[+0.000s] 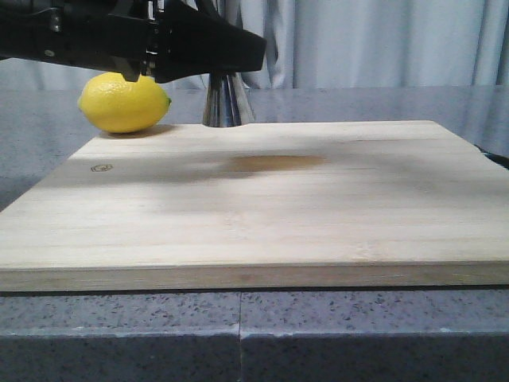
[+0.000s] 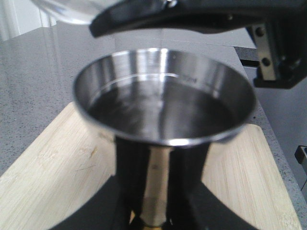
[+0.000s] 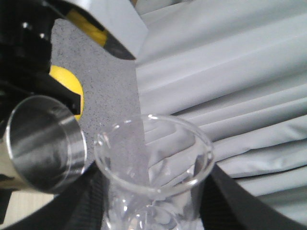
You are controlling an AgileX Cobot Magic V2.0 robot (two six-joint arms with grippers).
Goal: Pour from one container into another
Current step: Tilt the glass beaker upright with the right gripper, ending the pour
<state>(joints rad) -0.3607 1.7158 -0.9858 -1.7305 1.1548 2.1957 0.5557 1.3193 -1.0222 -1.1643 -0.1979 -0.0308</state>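
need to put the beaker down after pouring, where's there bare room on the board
The cutting board is bare across its middle, front and right side. The far left corner is crowded: the lemon, the jigger and both arms overhead.

Black arm (image 1: 119, 36), yellow stripes, black hand (image 2: 158, 215) with screws

The lemon (image 1: 124, 103) sits on the cutting board's (image 1: 262, 215) back left corner. The jigger (image 1: 224, 101) is to its right. The beaker (image 3: 152, 167) is tipped just above the jigger's rim.
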